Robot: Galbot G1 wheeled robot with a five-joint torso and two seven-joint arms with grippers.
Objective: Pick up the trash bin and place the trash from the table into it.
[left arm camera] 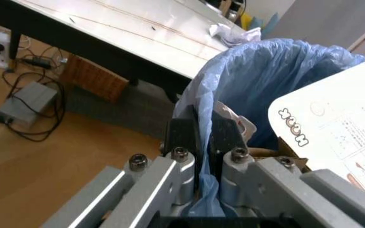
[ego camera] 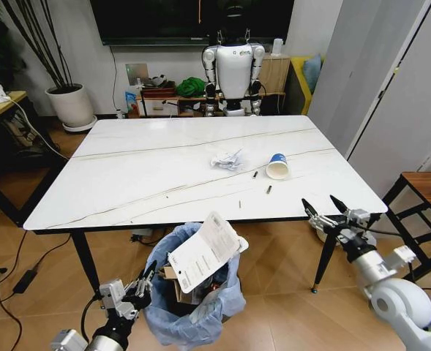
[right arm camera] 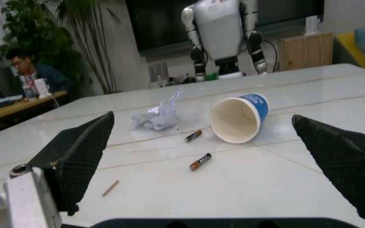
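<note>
The left end effector point(ego camera: 143, 287) is clamped on the rim of the trash bin point(ego camera: 193, 307), below the desk's point(ego camera: 127, 175) near edge. The right end effector point(ego camera: 325, 212) is spread wide at the near right corner. The paper cup point(ego camera: 277, 167) lies on its side, mouth facing near, right of the crumpled paper point(ego camera: 227, 159).

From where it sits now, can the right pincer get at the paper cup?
Probably yes. The right pincer is open at the table's near edge, and the paper cup lies on its side ahead of it, with just two small batteries between.
</note>
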